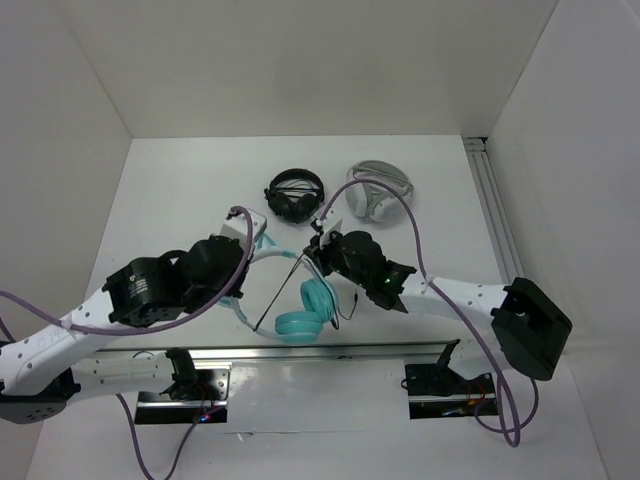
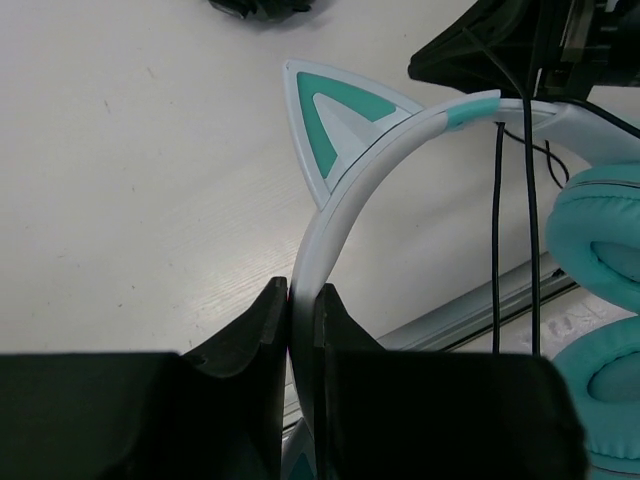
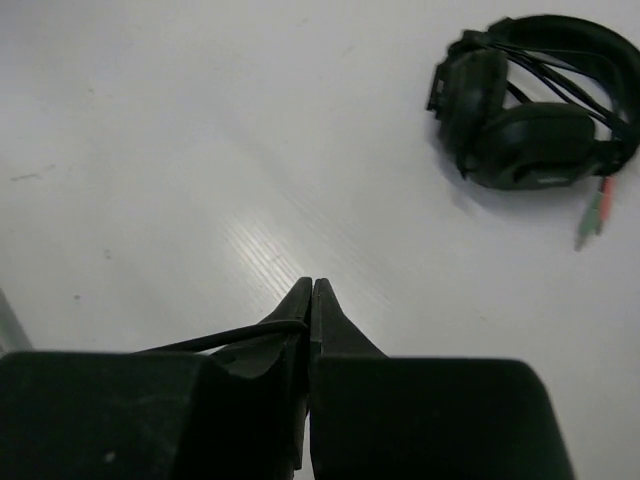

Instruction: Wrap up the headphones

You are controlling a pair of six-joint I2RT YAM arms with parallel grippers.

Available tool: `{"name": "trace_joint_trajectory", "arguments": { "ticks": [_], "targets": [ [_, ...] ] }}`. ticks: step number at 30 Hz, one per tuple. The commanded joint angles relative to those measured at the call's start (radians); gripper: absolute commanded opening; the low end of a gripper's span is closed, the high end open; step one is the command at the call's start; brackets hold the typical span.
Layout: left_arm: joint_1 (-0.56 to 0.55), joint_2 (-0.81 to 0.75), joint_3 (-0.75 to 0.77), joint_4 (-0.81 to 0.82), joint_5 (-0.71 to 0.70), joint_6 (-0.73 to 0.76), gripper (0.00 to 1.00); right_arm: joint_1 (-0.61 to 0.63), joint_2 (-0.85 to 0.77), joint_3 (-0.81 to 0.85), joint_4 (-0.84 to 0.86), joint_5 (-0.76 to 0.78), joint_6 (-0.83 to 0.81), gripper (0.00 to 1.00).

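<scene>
Top external: white walls (image 1: pixel 300 60) box a white table (image 1: pixel 180 180) and headphones (image 1: pixel 318 297).

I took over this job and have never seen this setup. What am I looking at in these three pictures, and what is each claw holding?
Two robot arms are bolted at the near edge of a white table, each ending in a two-finger gripper. One picture looks down from above; the other two come from cameras on the wrists. On the table lie black headphones and grey-white headphones; nearer the arms are the teal cat-ear headphones. The left gripper is shut on their pale headband. The right gripper is shut and appears to pinch their thin black cable.
</scene>
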Motion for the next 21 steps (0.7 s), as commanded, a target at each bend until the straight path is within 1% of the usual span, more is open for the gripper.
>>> {"name": "trace_joint_trajectory", "arguments": {
  "ticks": [1, 2, 3, 4, 6, 7, 9, 13, 14, 16, 17, 18, 20, 21],
  "targets": [
    [-0.009, -0.030, 0.125, 0.057, 0.031, -0.019, 0.00, -0.034, 0.075, -0.030, 0.162, -0.084, 0.082, 0.03],
    [-0.009, -0.030, 0.134, 0.067, 0.040, -0.019, 0.00, -0.034, 0.087, -0.044, 0.223, -0.113, 0.106, 0.08],
    [-0.009, -0.030, 0.143, 0.067, 0.040, -0.019, 0.00, -0.034, 0.099, -0.044, 0.257, -0.171, 0.120, 0.11],
    [-0.009, -0.030, 0.157, 0.078, 0.050, -0.019, 0.00, -0.034, 0.113, -0.055, 0.294, -0.201, 0.135, 0.17],
    [-0.009, -0.019, 0.171, 0.087, 0.060, -0.030, 0.00, -0.034, 0.164, -0.055, 0.387, -0.274, 0.173, 0.32],
    [-0.009, 0.002, 0.189, 0.087, 0.060, -0.030, 0.00, -0.034, 0.185, -0.055, 0.409, -0.293, 0.184, 0.36],
    [-0.009, 0.013, 0.198, 0.087, 0.060, -0.040, 0.00, -0.034, 0.251, -0.015, 0.436, -0.304, 0.197, 0.36],
    [-0.009, 0.035, 0.238, 0.087, -0.017, -0.098, 0.00, -0.045, 0.326, -0.018, 0.505, -0.313, 0.227, 0.36],
    [-0.009, 0.035, 0.250, 0.077, -0.044, -0.114, 0.00, -0.057, 0.352, -0.036, 0.524, -0.324, 0.237, 0.31],
    [-0.009, 0.035, 0.260, 0.077, -0.054, -0.132, 0.00, -0.069, 0.389, -0.056, 0.610, -0.334, 0.278, 0.27],
    [-0.009, 0.035, 0.270, 0.077, -0.066, -0.148, 0.00, -0.078, 0.445, -0.056, 0.669, -0.334, 0.308, 0.17],
    [-0.009, 0.035, 0.270, 0.077, -0.066, -0.160, 0.00, -0.078, 0.476, -0.056, 0.685, -0.347, 0.319, 0.12],
    [-0.009, 0.035, 0.292, 0.077, -0.066, -0.160, 0.00, -0.078, 0.573, -0.018, 0.714, -0.364, 0.339, 0.10],
    [-0.009, 0.035, 0.292, 0.077, -0.066, -0.169, 0.00, -0.078, 0.601, -0.004, 0.735, -0.374, 0.356, 0.08]
  ]
}}
